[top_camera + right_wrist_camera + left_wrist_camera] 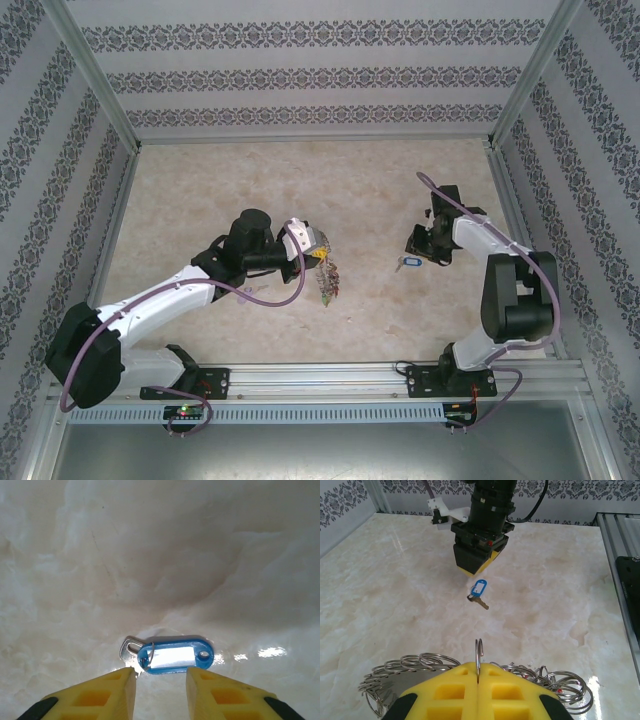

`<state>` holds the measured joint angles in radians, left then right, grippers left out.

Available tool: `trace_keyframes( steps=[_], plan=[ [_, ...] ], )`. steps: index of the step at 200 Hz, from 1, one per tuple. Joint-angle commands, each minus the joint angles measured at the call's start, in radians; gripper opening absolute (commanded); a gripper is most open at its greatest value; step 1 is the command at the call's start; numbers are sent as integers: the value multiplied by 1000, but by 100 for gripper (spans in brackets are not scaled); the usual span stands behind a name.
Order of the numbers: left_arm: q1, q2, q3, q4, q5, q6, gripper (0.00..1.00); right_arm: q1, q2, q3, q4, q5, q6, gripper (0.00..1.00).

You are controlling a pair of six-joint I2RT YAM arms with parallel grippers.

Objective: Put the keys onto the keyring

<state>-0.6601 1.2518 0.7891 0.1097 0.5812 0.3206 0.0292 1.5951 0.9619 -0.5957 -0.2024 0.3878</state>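
My left gripper (479, 674) is shut on one small wire loop of the keyring (395, 684), a flat grey plate fringed with loops. The pinched loop stands up between the yellow fingers. In the top view the keyring (328, 281) hangs below the left gripper (318, 252), with small coloured bits on it. A key with a blue plastic tag (175, 656) lies flat on the table, its metal end pointing left. My right gripper (160, 677) hovers open just short of it, with nothing between the fingers. The left wrist view shows this blue key (478, 593) below the right gripper (476, 566).
The marble-patterned tabletop (220, 190) is walled by patterned panels on three sides. An aluminium rail (330, 378) with both arm bases runs along the near edge. The blue key (408, 264) lies between the two grippers, closer to the right gripper (425, 245).
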Motion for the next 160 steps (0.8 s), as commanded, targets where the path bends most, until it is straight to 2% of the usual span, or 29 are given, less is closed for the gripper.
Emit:
trace_keyframes(
  steps=[1,83,123,150,160],
  plan=[
    [-9,-28,-7,6,-6,-4,0,25,25,38,-19,5,7,31],
    [-9,-44,-17,4,-22,1,0,61,102,58,-9,67,33,30],
    [-9,-46,-18,3,-20,3,0,64,122,53,9,53,36,29],
    [-9,-46,-16,-1,-20,1,0,69,132,59,20,51,36,26],
    [-9,-47,-18,-2,-20,1,0,71,137,64,16,50,34,22]
  ],
)
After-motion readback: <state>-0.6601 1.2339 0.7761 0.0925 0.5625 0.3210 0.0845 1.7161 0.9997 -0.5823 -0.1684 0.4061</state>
